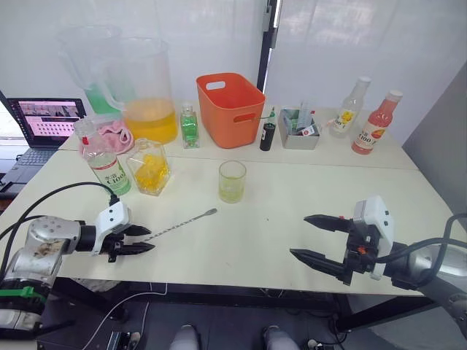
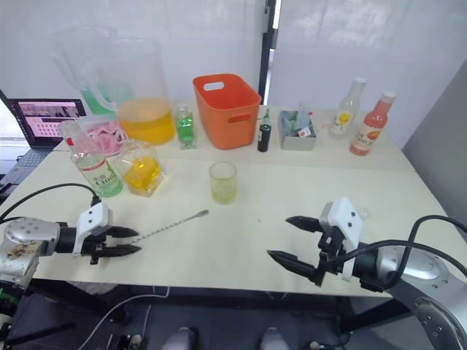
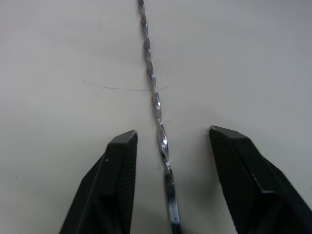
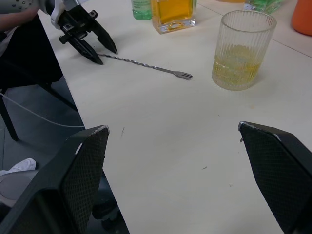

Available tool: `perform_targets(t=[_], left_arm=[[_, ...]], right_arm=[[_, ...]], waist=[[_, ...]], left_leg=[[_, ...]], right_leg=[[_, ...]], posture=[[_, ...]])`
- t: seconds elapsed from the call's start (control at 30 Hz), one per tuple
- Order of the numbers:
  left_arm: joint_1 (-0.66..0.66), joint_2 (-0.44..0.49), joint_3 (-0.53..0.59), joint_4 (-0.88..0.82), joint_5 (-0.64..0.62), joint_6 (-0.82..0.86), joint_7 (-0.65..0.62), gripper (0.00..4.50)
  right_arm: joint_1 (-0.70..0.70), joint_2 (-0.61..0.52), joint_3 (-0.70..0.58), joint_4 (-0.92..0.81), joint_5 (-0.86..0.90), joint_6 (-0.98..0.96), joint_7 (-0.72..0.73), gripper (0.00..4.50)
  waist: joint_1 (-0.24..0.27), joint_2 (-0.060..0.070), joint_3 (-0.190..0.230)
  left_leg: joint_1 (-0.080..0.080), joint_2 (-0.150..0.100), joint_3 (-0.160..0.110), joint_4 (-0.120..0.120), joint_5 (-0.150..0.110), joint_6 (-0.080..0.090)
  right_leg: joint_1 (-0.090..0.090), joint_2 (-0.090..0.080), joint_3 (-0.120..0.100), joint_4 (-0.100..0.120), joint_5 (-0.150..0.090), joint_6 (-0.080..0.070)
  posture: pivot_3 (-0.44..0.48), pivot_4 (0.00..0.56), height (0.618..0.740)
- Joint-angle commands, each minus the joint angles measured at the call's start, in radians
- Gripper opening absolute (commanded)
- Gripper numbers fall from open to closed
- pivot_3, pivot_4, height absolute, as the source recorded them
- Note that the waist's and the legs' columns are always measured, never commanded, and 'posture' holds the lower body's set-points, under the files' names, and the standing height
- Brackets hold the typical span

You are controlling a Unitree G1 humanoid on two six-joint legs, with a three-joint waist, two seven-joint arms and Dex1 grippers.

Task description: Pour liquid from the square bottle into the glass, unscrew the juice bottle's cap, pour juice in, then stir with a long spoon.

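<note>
The long spoon [image 1: 181, 224] lies flat on the white table, its thin twisted handle pointing at my left gripper [image 1: 143, 239]. That gripper is open, and the handle's end [image 3: 155, 97] lies between its fingers, clear of both. The glass [image 1: 232, 181] stands mid-table with a little yellow liquid in it. To its left is the square bottle [image 1: 149, 168] of yellow liquid, and beside that the juice bottle [image 1: 103, 162], its cap [image 1: 83, 128] off. My right gripper [image 1: 299, 235] hovers open and empty near the front right edge, well clear of the glass [image 4: 242, 51].
Along the back stand a large jug [image 1: 149, 95] of orange liquid, a small green bottle [image 1: 190, 125], an orange basket [image 1: 230, 109], a dark little bottle [image 1: 268, 135], a grey box [image 1: 299, 131], a yellow-labelled bottle [image 1: 349, 109] and a pink-red bottle [image 1: 376, 122]. A laptop [image 1: 47, 120] sits far left.
</note>
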Motion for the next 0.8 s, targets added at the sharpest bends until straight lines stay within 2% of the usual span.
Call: perform_targets(t=[0.03, 0.2, 0.3, 0.5, 0.67, 0.8], left_arm=[[-0.054, 0.014, -0.041, -0.039, 0.048, 0.070, 0.012, 2.96], [-0.074, 0.013, -0.080, -0.034, 0.107, 0.076, 0.027, 2.96], [-0.080, 0.000, -0.090, -0.002, 0.135, 0.092, 0.056, 2.12], [-0.058, 0.003, -0.105, -0.034, 0.127, 0.082, 0.027, 0.12], [-0.060, 0.022, -0.083, -0.062, 0.112, 0.075, 0.016, 0.06], [-0.088, 0.044, 0.030, -0.072, -0.001, 0.100, -0.021, 0.06]], right_arm=[[-0.006, 0.010, -0.016, -0.027, 0.014, -0.008, -0.018, 4.50], [-0.012, 0.017, -0.006, -0.036, 0.002, -0.013, -0.035, 4.50], [-0.014, 0.016, -0.001, -0.038, -0.004, -0.013, -0.044, 4.50], [-0.030, 0.012, 0.014, -0.028, -0.018, -0.012, -0.046, 4.50], [-0.053, 0.013, 0.051, -0.010, -0.049, -0.023, -0.033, 4.50], [-0.093, 0.013, 0.097, 0.007, -0.053, -0.008, -0.012, 4.50]], waist=[[0.002, 0.000, 0.000], [0.008, 0.000, 0.000], [0.010, 0.000, 0.000], [0.009, 0.000, 0.000], [0.010, 0.000, 0.000], [0.009, 0.000, 0.000]], left_leg=[[0.000, 0.000, 0.000, 0.000, 0.000, 0.000], [0.000, 0.000, 0.000, 0.000, 0.000, 0.000], [0.000, 0.001, 0.000, 0.000, 0.000, 0.000], [0.001, 0.001, 0.000, 0.000, 0.000, 0.000], [0.001, 0.001, 0.000, 0.000, 0.000, 0.000], [-0.001, 0.002, 0.000, 0.000, 0.000, 0.000]], right_leg=[[0.000, 0.000, 0.000, 0.000, 0.000, 0.000], [0.000, 0.000, 0.000, 0.000, 0.000, 0.000], [0.000, 0.001, -0.001, 0.000, 0.000, 0.000], [0.000, 0.001, -0.001, 0.000, 0.000, 0.000], [0.000, 0.001, -0.001, 0.000, 0.000, 0.000], [-0.002, 0.002, -0.001, 0.000, 0.000, 0.000]], posture=[[0.000, 0.150, 0.717], [0.000, 0.150, 0.717], [0.000, 0.150, 0.717], [0.000, 0.150, 0.717], [0.000, 0.150, 0.717], [0.000, 0.150, 0.717]])
